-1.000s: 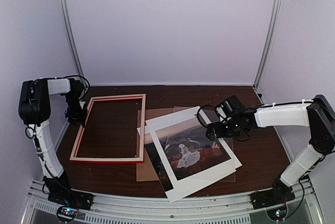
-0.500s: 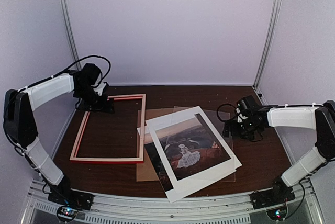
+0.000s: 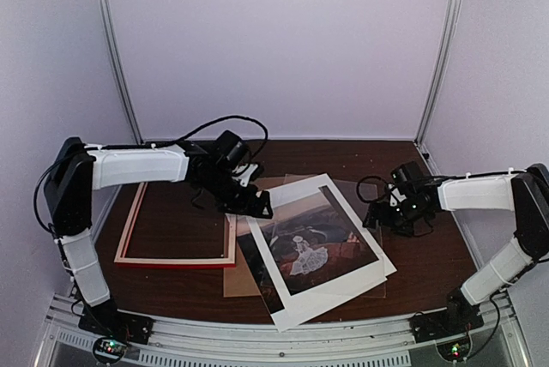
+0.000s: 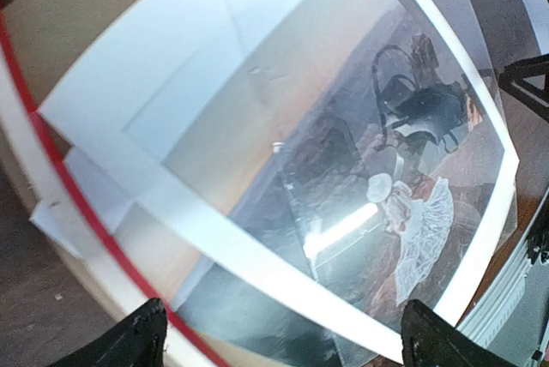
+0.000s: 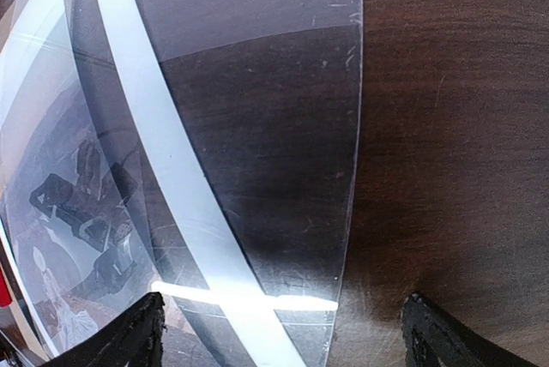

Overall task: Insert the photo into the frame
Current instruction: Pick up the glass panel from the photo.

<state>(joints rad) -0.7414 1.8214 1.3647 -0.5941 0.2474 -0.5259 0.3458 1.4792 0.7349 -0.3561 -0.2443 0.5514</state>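
We judge the task barely begun: the photo (image 3: pixel 310 251) lies centre, outside the frame (image 3: pixel 171 261) at left. Left end effector (image 3: pixel 259 206) and right end effector (image 3: pixel 376 217) are spread, empty.

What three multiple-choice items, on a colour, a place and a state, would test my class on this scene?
1. The outer edge of the thin rectangular picture frame is: A blue; B red; C green.
2. The large white-margined photo print lies: A inside it; B to its right; C held aloft.
3. The left fingers are: A open; B shut on the photo; C shut on the frame.
B, red near edge; B, outside the opening; A, tips wide apart, nothing between.
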